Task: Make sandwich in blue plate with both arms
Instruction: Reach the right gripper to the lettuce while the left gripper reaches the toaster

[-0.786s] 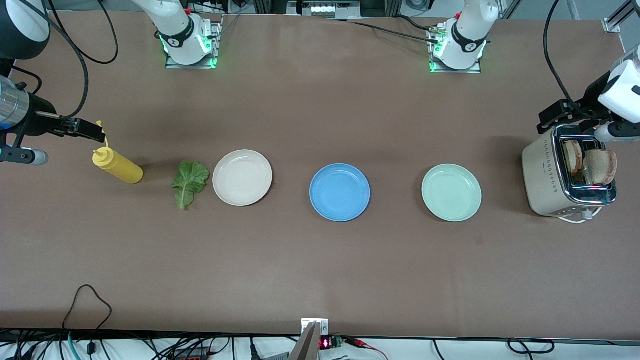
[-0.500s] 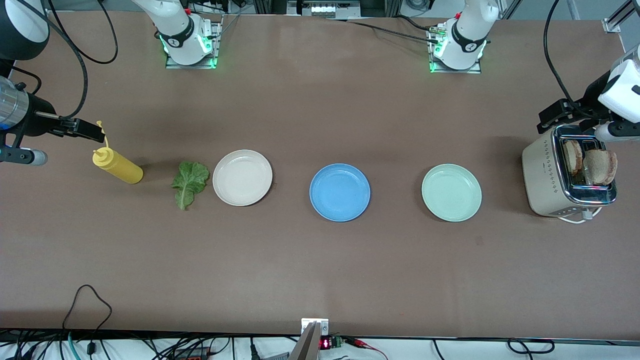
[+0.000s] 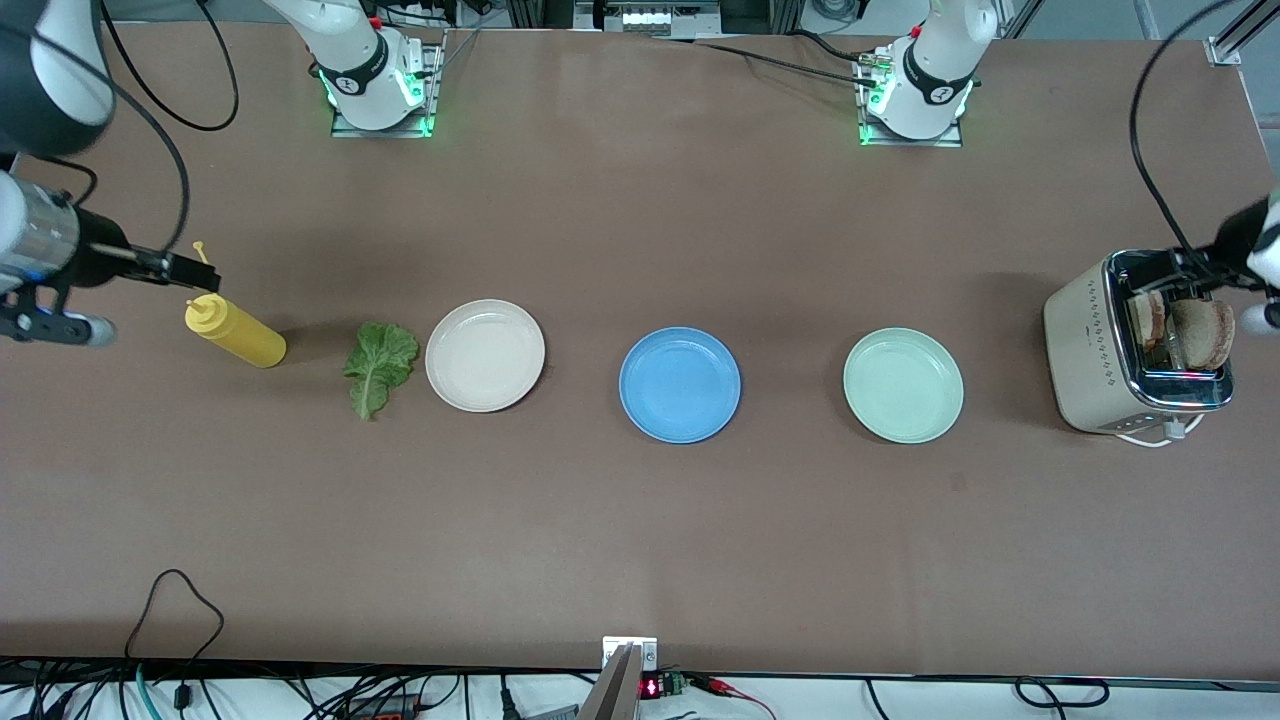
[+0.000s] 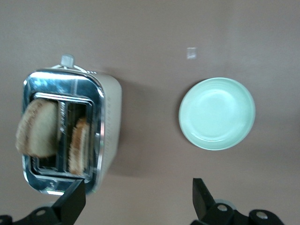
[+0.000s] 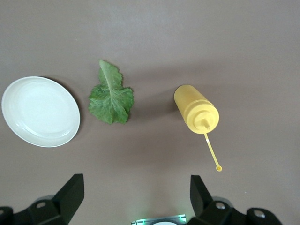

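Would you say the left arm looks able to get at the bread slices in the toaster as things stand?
Probably yes. The left gripper is open above the toaster, and both bread slices stand up out of its slots with nothing covering them.

Table surface [image 3: 640, 520]: brown; blue plate [image 3: 680, 385]: sky-blue; adjacent plates: cream-white [image 3: 485, 355] and mint-green [image 3: 903, 385]; lettuce leaf [image 3: 378, 367]: green; squeeze bottle [image 3: 236, 333]: yellow; toaster [image 3: 1120, 345]: beige with chrome top; bread slices [image 3: 1198, 333]: light brown.

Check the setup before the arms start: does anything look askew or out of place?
Mostly tidy. One bread slice leans out of the toaster rather than sitting straight like the other slice, and the lettuce leaf lies on the bare table.
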Controlling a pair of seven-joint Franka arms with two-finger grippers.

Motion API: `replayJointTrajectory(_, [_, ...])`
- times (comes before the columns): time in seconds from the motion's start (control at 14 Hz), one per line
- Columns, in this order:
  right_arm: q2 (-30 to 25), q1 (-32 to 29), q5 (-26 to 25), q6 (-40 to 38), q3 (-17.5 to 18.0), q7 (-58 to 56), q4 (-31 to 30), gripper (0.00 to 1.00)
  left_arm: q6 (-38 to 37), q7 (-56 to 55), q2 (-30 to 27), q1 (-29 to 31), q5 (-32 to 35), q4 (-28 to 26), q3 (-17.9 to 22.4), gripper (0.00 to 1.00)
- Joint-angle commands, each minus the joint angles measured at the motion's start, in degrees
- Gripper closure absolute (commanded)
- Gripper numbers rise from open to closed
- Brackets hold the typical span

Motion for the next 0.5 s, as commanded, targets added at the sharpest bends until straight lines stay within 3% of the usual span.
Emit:
replayJointTrajectory(0.0, [1.36, -0.59, -0.13, 0.08, 0.79, -1.48, 0.32, 0.00, 2.41, 8.44, 4.30, 5.00, 0.96, 0.35, -0.38, 0.00])
replayJointTrajectory(0.21, [6.35, 0.55, 0.13, 2.70, 1.14, -1.13, 0.05, 0.00, 2.60, 10.05, 7.56, 7.56, 1.13, -0.53, -0.38, 0.00])
replayJointTrajectory(0.43, [10.15, 2.13, 0.57, 14.00, 1.14, -0.69, -6.32, 0.00, 2.33, 10.40, 9.76, 8.18, 1.40, -0.71, -0.29, 0.00])
